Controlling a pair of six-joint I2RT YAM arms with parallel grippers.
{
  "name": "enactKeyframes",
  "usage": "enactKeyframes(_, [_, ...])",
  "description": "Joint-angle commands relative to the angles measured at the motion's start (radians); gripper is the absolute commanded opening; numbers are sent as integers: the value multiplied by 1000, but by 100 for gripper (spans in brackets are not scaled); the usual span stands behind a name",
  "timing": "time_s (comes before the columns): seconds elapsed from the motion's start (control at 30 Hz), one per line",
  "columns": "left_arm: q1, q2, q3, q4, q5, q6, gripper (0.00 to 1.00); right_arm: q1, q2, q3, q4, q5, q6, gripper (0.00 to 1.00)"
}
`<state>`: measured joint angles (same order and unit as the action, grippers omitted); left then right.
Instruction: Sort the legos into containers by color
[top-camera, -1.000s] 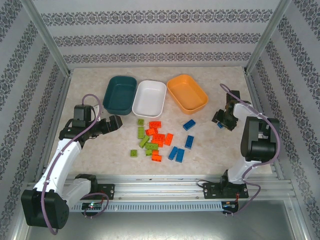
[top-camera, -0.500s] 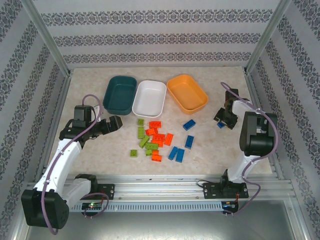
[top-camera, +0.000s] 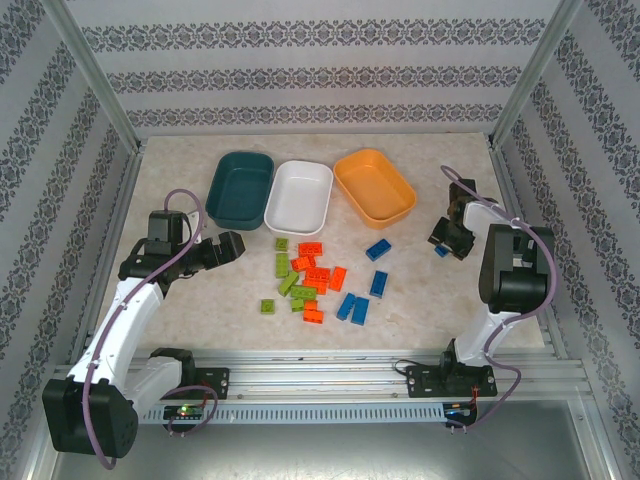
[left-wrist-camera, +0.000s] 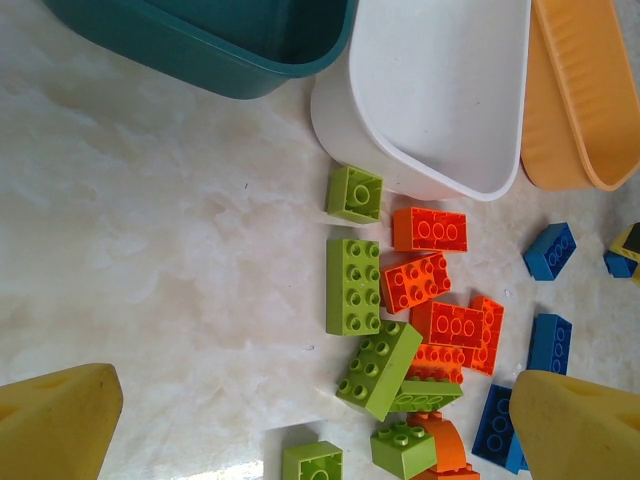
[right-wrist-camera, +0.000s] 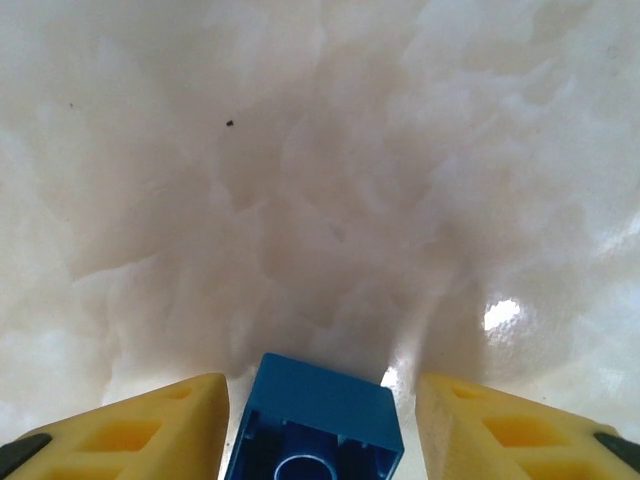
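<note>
Pointing down at the table (right-wrist-camera: 330, 180), the right pincer (right-wrist-camera: 320, 400) is holding its two yellow fingers (right-wrist-camera: 150, 425) apart on either side of a single blue brick (right-wrist-camera: 315, 425). A thin strip of table is showing between the brick and one finger, so nothing is clamped. The left pincer (left-wrist-camera: 315, 400) is hovering with its jaws spread wide, gripping nothing, over bare table to the left of the loose legos (top-camera: 312, 275).

Three trays are lying in a row toward the far side of the table: the teal tray (top-camera: 241, 188) on the left, the white tray (top-camera: 300, 196) in the middle and the orange tray (top-camera: 374, 186) on the right, each just beside the next. All three are showing only their bare floors. The loose legos are sitting clustered on the table in front of the white tray, with lime green ones toward the left, orange-red in the middle and blue to the right.

In the left wrist view the trays are running off the top edge, one yellow finger is covering part of the blue legos, and several pieces are overlapping, so counting them is hard. In the right wrist view the bottom edge is cutting off the blue brick. From above, the right pincer is hiding most of that brick, which is lying at the table's right side, well apart from the cluster.
</note>
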<state>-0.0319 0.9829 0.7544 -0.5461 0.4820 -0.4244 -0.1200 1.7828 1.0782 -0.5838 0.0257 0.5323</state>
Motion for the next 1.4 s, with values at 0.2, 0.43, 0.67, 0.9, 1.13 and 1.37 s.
enactKeyframes(0.2, [-8,-7,-8,6,-11,4,100,10,-36,-34,9,-1,21,34])
enactKeyframes(0.43, [-8,-6,-9,5,-18,3,100,25,-150,-50,20,-50,11,32])
enactKeyframes(0.67, [-8,-4,-9,11,-16,2,100,112,-330,6,27,-201,54,31])
enactKeyframes(0.9, [-8,-9,-22,61,60,-4,100,348,-202,232,-12,-205,69,31])
enactKeyframes(1.13, [-36,0,-66,215,270,-46,100,431,103,541,-59,-198,63,31])
enactKeyframes(1.37, [-112,22,-55,183,259,-1,100,447,357,811,-135,-177,53,31])
